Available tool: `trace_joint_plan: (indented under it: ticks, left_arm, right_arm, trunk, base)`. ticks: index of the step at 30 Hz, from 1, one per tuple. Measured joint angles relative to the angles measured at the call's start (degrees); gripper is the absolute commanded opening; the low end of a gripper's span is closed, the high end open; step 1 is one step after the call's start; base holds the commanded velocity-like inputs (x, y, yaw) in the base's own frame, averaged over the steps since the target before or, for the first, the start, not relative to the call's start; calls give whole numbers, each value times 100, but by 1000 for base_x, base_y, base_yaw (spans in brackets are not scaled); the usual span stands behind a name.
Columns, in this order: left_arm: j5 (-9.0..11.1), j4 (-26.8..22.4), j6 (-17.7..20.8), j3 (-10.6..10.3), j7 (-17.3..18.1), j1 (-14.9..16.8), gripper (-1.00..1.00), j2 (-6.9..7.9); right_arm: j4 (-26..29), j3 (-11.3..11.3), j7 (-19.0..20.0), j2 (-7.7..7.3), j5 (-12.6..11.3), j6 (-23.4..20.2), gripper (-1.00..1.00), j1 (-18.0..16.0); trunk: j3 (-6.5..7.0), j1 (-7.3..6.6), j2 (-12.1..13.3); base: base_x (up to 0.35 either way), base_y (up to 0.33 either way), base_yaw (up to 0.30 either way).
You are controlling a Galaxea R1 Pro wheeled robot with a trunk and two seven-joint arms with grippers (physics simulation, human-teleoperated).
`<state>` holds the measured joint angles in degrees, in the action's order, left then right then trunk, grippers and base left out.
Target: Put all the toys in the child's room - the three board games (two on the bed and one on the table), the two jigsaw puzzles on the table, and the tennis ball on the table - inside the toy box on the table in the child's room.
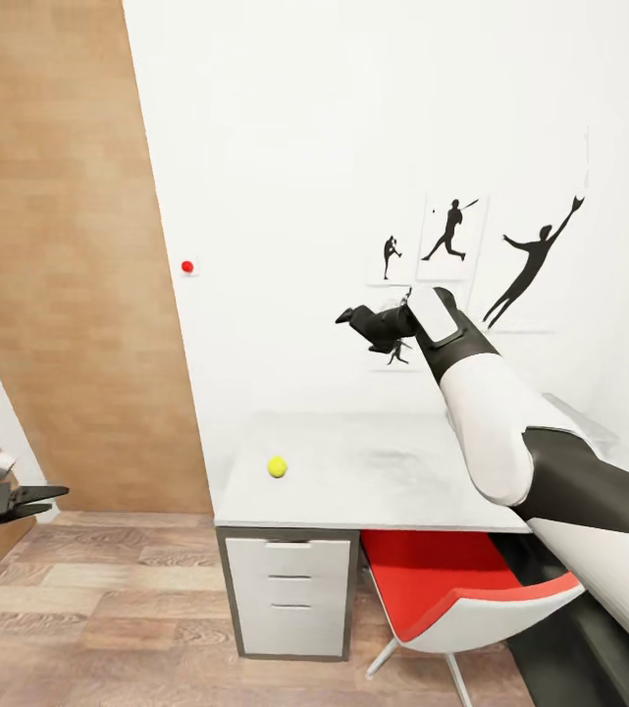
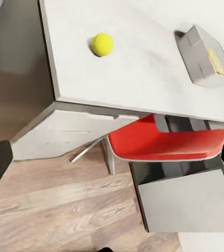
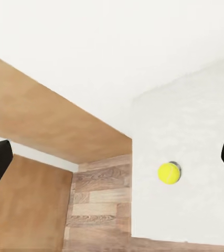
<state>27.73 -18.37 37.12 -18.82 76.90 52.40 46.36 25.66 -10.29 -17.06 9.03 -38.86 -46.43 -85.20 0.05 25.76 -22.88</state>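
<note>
We see the ball (image 1: 277,466) alone on the table (image 1: 383,471), near its left front corner, well apart from the box (image 2: 205,56). Both the left gripper (image 1: 31,499) and the right gripper (image 1: 365,324) hold their fingers apart, empty. We judge the ball light, fuzzy and ready to roll; we should pinch it across the middle.

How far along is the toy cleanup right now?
Nearly finished, it seems: the toy box on the table already shows something yellow inside. Neither the left gripper nor the right gripper holds anything. Left: the tennis ball, loose on the table; no other toys show there.
</note>
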Motion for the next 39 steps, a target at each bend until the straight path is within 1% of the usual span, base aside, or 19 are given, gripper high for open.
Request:
trace_joint_plan:
  ticks: [1, 3, 4, 6, 7, 8, 9, 10, 11, 13, 15, 16, 17, 19, 23, 27, 28, 32, 39]
  left_arm:
    - [-10, 56, -41, -7, -367, 0, 100, -21]
    - [-13, 96, -65, -11, -780, 0, 100, -45]
    - [-16, 126, -83, -20, -1209, 0, 100, -82]
    - [-12, 169, -95, -27, -1689, -3, 100, -159]
    - [-20, 246, -105, -36, -2186, -7, 100, -271]
    - [-19, 289, -112, -36, -2448, -8, 100, -343]
    - [-23, 366, -145, -42, -2939, -15, 100, -504]
    - [-23, 400, -182, -42, -3196, -18, 100, -600]
    - [-22, 450, -297, -47, -3687, -29, 100, -793]
    - [-26, 488, -468, -51, -4206, -38, 100, -1019]
    - [-11, 607, -792, -58, -5278, -70, 100, -1465]
    - [-14, 641, -855, -59, -5509, -78, 100, -1564]
    - [-14, 712, -948, -60, -5888, -108, 100, -1721]
    - [-25, 796, -1093, -65, -6307, -156, 100, -1921]
    - [-54, 857, -1375, -58, -6649, -246, 100, -2204]
    - [-66, 872, -1469, -56, -6732, -277, 100, -2313]
    - [-59, 876, -1493, -62, -6760, -287, 100, -2376]
    - [-70, 878, -1509, -64, -6774, -291, 100, -2436]
    - [-76, 879, -1520, -67, -6782, -292, 100, -2451]
  right_arm:
    - [-5, 0, -97, 29, 2, -24, 100, -2]
    - [-9, -1, -243, 55, 3, -58, 100, -1]
    - [-12, -1, -419, 91, 1, -104, 100, 0]
    - [-14, -1, -619, 92, 3, -165, 100, 1]
    - [-15, -3, -809, 92, 1, -229, 100, 2]
    - [-15, -4, -902, 93, -1, -260, 100, 3]
    - [-16, -5, -1061, 92, -2, -309, 100, 3]
    - [-16, -5, -1132, 93, -6, -329, 100, 4]
    - [-16, -6, -1243, 92, -4, -357, 100, 4]
    - [-17, -8, -1332, 92, -7, -375, 100, 4]
    - [-17, -7, -1462, 92, -7, -394, 100, 4]
    - [-17, -6, -1487, 92, -10, -397, 100, 4]
    - [-17, -5, -1526, 92, -10, -404, 100, 4]
    - [-16, -9, -1565, 92, -13, -413, 100, 5]
    - [-11, -11, -1599, 92, -9, -448, 100, 38]
    - [9, -12, -1609, 92, -3, -458, 100, 158]
    - [16, -12, -1612, 92, 1, -463, 100, 280]
    - [12, -15, -1621, 92, -4, -453, 100, 344]
    - [11, -13, -1626, 92, 5, -448, 100, 470]
  trunk:
    - [5, 0, 0]
    - [16, 0, 0]
    - [21, 0, 0]
    - [31, 0, 0]
    - [36, 0, 0]
    - [42, 0, 1]
    - [47, 0, 0]
    - [52, 1, 2]
    - [57, 0, -1]
    - [68, 0, 0]
    - [78, 1, 1]
    - [82, 1, 1]
    - [85, 0, 0]
    - [89, 0, 0]
    - [91, 0, 0]
    - [92, 0, 0]
    - [91, 0, 1]
    - [92, 0, 0]
    - [92, 1, 2]
  base:
    - [0, 0, 241]
    - [0, 0, 241]
    - [0, 0, 241]
    - [0, 0, 241]
    - [0, 0, 242]
    - [0, 0, 242]
    - [0, 0, 242]
    - [0, 0, 242]
    - [0, 0, 242]
    - [0, 0, 243]
    - [0, 0, 212]
    - [0, 0, 127]
    - [0, 0, 101]
    - [0, 0, 58]
    - [0, 0, 23]
    - [0, 0, 6]
    - [0, 0, 1]
    - [0, 0, 0]
    - [-21, 19, 0]
